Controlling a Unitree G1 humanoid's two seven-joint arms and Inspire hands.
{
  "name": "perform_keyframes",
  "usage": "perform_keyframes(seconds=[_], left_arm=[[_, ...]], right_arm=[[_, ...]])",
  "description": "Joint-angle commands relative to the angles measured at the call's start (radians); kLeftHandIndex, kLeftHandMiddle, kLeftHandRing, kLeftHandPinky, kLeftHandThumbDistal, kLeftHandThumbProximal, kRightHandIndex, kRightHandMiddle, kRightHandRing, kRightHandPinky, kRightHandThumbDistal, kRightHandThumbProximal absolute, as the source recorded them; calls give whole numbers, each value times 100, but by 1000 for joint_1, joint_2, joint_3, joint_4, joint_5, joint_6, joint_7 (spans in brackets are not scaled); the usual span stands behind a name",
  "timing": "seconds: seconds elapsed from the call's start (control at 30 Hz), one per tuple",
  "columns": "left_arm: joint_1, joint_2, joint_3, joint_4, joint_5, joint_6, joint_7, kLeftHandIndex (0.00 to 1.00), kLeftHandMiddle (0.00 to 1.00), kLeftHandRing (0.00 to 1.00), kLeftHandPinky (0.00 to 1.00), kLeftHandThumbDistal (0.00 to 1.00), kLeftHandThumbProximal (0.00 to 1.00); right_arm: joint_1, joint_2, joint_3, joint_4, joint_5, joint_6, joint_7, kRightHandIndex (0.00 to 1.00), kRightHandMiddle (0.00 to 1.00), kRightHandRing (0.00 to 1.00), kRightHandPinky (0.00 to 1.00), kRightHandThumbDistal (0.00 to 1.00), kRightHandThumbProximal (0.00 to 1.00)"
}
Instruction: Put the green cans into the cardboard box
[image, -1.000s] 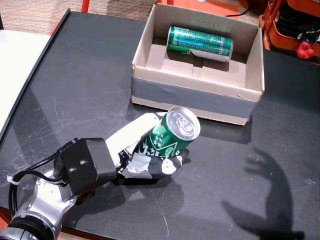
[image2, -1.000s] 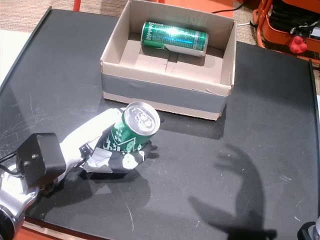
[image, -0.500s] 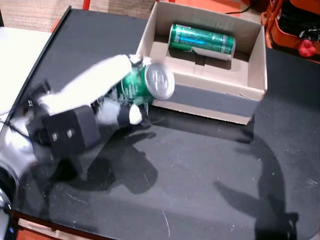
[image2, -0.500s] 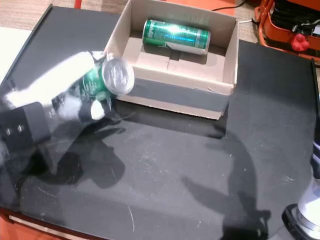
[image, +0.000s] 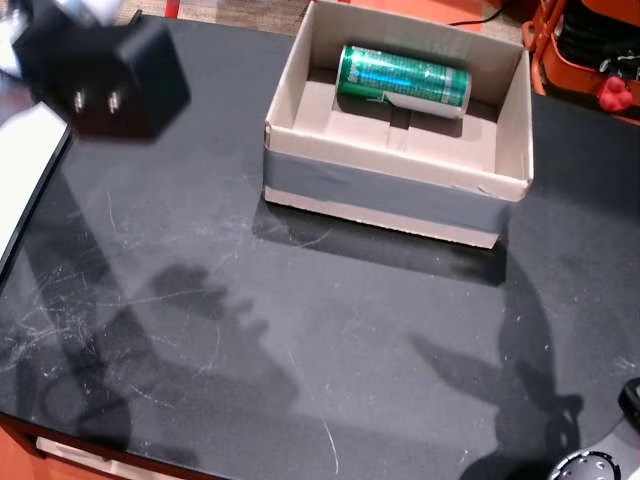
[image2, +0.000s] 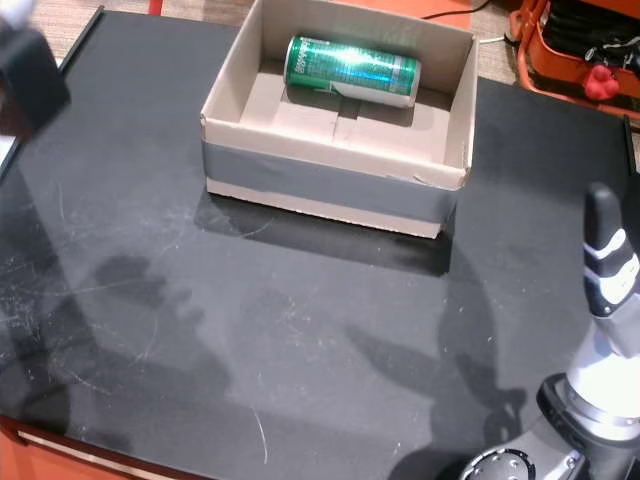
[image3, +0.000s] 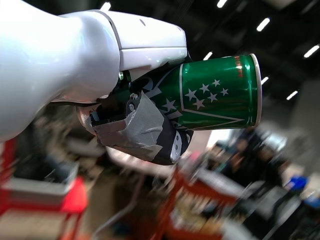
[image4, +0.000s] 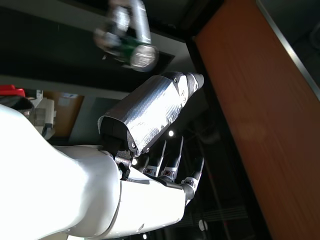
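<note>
Lying on its side in the open cardboard box (image: 395, 190) is one shiny green drinks can (image: 402, 82), while the left robot hand (image3: 135, 120) clamps a second green can (image3: 220, 92) aloft, seemingly off the black worktop (image: 300, 340), undelivered; the right robot hand (image4: 160, 155) is spread, empty.

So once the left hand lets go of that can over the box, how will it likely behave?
Probably rolls: the can is a smooth cylinder held on its side in the left hand, and the can already in the box lies on its side too. It looks rigid and glossy, so likely slippery. The box walls should stop it.
</note>
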Motion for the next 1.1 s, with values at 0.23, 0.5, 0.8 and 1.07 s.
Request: perform_keyframes(seconds=[0.23,0.5,0.8,1.07], left_arm=[[-75,-143,-74,34,53,89,-8,5,34,64,53,30,0],[-85,-303,-285,100,250,481,-91,13,36,48,49,18,0],[-91,-392,-376,117,318,693,-227,31,39,39,38,16,0],[-86,-402,-337,117,287,712,-269,35,40,39,36,13,0]], right_arm=[[-43,35,-8,54,-18,-50,7,80,62,63,80,100,83],[-33,54,19,15,12,-57,56,72,61,64,81,100,81],[-15,78,42,-21,81,-64,140,68,60,65,79,100,79],[-23,102,34,-13,93,-99,146,68,59,63,79,100,84]])
